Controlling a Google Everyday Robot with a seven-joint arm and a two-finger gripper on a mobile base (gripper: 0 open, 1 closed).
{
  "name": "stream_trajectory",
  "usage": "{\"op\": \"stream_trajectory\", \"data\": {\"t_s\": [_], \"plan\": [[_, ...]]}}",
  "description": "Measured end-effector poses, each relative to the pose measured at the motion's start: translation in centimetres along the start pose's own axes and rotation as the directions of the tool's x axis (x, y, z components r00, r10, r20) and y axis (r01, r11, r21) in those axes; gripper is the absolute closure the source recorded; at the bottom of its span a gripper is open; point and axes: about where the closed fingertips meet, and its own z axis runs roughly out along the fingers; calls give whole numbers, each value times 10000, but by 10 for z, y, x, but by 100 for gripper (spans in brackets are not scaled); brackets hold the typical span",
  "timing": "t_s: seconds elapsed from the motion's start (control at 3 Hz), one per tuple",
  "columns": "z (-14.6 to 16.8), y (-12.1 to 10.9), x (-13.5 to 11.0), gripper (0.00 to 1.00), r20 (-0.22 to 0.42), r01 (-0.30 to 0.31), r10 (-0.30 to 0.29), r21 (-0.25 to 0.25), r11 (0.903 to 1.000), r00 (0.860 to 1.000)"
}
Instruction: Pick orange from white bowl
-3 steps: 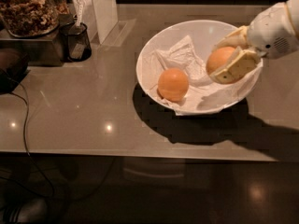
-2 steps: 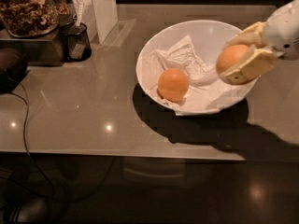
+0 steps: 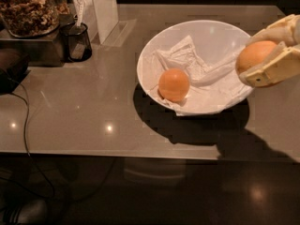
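My gripper (image 3: 267, 57) is at the right edge of the camera view, raised over the right rim of the white bowl (image 3: 154, 46). Its cream fingers (image 3: 276, 68) are shut on the orange (image 3: 254, 56), which is lifted clear of the bowl's floor. The white bowl stands on the counter, lined with crumpled white paper (image 3: 187, 62). A second, deeper-orange fruit (image 3: 174, 84) lies inside the bowl at its front left.
A glass jar of nuts (image 3: 27, 9) stands at the back left on a dark box. A black mesh cup (image 3: 77, 41) and a white upright post (image 3: 104, 11) stand beside it. A black cable (image 3: 23, 121) runs along the counter's left. The counter's front edge (image 3: 117, 154) crosses below.
My gripper has lifted the orange up and to the right, from inside the bowl's right side to above its right rim. The other fruit has stayed put.
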Motion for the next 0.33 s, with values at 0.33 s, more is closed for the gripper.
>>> {"op": "stream_trajectory", "data": {"t_s": [0.33], "plan": [[-1,1,0,100,-7,9,-9,24,10000,10000]]}}
